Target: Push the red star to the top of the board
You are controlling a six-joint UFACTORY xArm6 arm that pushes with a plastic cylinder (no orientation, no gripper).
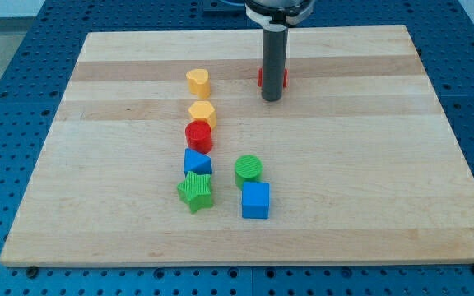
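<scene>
The red star (284, 78) lies near the view's top, right of centre, and is mostly hidden behind my rod. Only its red edges show on both sides of the rod. My tip (271, 98) rests on the board just below the star, touching or almost touching it. The wooden board (369, 164) fills most of the view.
A column of blocks runs down left of my tip: a yellow heart (197, 81), a yellow hexagon (202, 113), a red cylinder (198, 136), a blue block (197, 162) and a green star (195, 191). A green cylinder (248, 169) and a blue cube (255, 200) lie lower middle.
</scene>
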